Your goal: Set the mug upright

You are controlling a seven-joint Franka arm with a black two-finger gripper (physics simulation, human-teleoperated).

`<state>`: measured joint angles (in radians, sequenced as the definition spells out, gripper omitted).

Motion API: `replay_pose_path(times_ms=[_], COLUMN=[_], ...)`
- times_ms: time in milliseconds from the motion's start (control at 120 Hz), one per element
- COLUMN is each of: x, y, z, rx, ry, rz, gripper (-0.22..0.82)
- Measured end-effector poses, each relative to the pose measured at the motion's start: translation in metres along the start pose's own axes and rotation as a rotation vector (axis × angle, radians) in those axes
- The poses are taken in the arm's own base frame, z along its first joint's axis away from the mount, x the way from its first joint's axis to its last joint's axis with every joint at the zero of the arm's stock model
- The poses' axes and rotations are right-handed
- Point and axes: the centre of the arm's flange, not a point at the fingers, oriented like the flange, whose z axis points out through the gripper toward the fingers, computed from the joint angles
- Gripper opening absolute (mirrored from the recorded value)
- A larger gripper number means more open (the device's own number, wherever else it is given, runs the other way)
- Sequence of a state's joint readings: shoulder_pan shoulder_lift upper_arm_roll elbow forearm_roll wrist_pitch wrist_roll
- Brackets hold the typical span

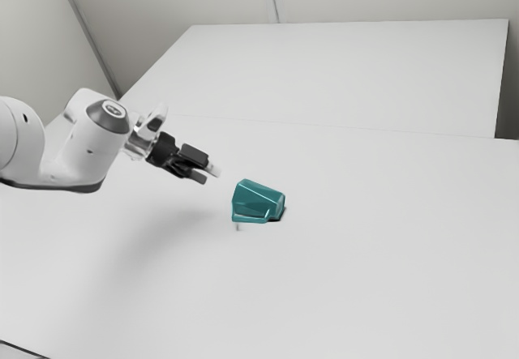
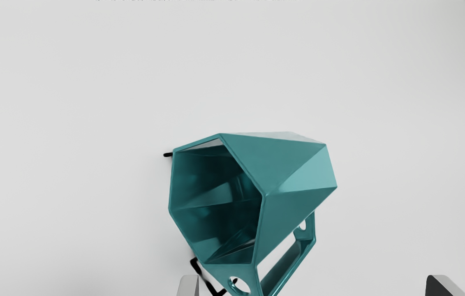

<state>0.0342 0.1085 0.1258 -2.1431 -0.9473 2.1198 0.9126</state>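
Mug (image 1: 258, 200): on its side, well in from tabletop (image 1: 357, 294) edge
Jaws (image 1: 209, 174): spread, near mug's open end
Arm emblem (image 1: 114, 109): too small to read

Item: my arm (image 1: 81, 152), cut off at the exterior view's left. Item: fingers (image 2: 188, 286) of my end effector (image 1: 208, 174), cropped by the wrist view's edge. Item: mug (image 2: 257, 160), base underside hidden from the wrist camera; handle (image 2: 288, 262), partly out of frame. Item: worktop (image 1: 365, 278), truncated. Item: speck (image 1: 238, 227) near the mug, too small to identify. Item: dark line (image 1: 24, 349), cut off, nature unclear.
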Motion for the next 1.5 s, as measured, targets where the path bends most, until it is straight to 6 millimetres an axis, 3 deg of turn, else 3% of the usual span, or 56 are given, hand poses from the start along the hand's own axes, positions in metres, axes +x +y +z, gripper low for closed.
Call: replay_pose_path(times_ms=[400, 900, 1133, 1500], x=[-0.006, -0.019, -0.008, 0.003], y=[0.002, -0.026, -0.034, -0.020], z=[0.013, 0.044, 0.056, 0.069], rx=[-0.088, -0.111, -0.103, -0.103], ry=[-0.014, -0.080, -0.091, -0.093], rz=[-0.104, -0.296, -0.321, -0.319], gripper=[0.60, 0.60, 0.60, 0.60])
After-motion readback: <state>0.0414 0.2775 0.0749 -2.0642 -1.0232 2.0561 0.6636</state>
